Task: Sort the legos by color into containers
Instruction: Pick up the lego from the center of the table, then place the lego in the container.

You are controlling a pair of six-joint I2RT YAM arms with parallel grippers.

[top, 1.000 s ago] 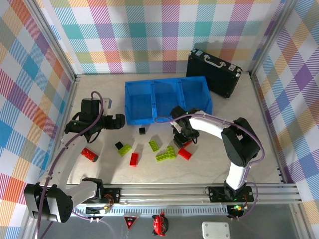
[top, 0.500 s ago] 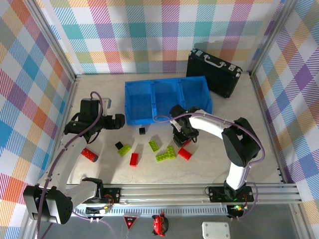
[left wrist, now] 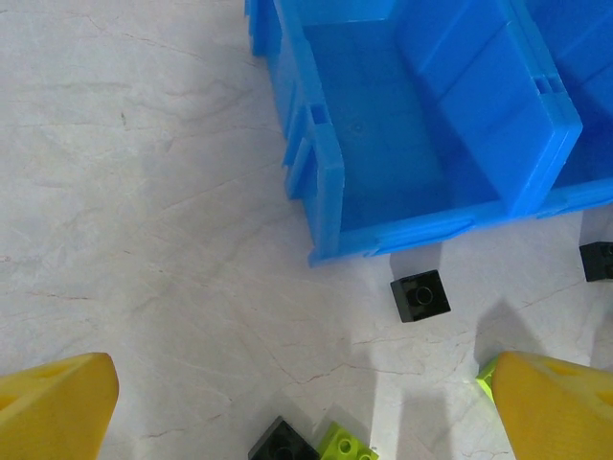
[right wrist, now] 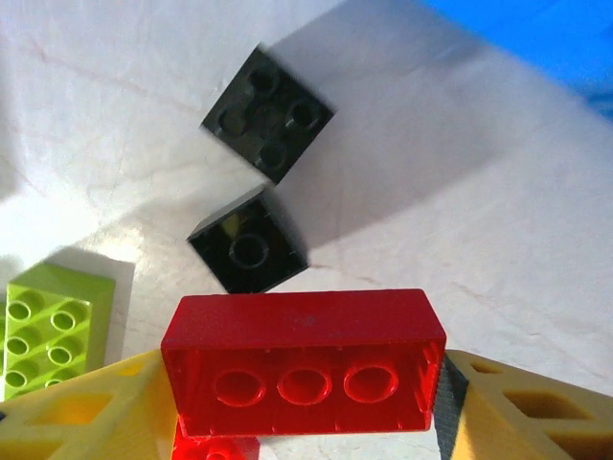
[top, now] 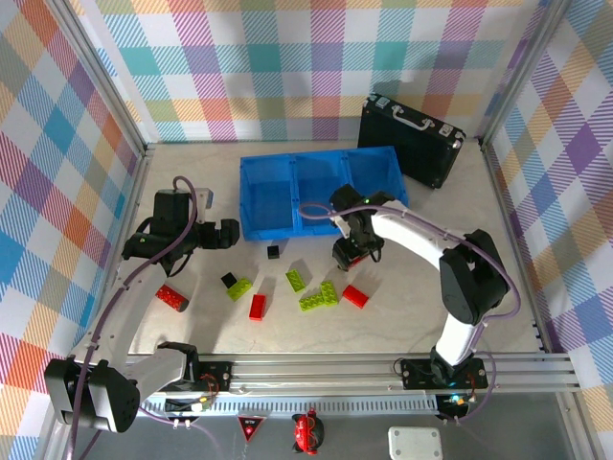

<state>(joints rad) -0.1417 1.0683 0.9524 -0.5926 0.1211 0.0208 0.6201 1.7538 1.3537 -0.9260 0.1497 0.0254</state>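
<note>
The right gripper (right wrist: 302, 393) is shut on a red lego (right wrist: 302, 359), gripped by its ends between the yellow fingers, underside towards the camera. From above, this gripper (top: 349, 251) hovers just in front of the blue tray of containers (top: 293, 228). Under it lie two black legos (right wrist: 268, 113) (right wrist: 248, 251), a lime one (right wrist: 48, 326) and another red one (right wrist: 215, 448). The left gripper (top: 226, 233) stands open left of the tray; between its fingers (left wrist: 53, 412) a black and a lime lego show on the table. A black lego (left wrist: 420, 295) lies by the tray corner (left wrist: 326, 182).
On the table lie loose legos: red (top: 172, 297), black (top: 229, 280), lime (top: 240, 288), red (top: 257, 307), black (top: 274, 251), lime (top: 297, 280), lime (top: 318, 296), red (top: 355, 295). A black hard case (top: 412, 139) stands behind the tray on the right.
The right gripper has closed a little on the red lego and lifted it away from the table towards the tray. The left arm has stayed still.
</note>
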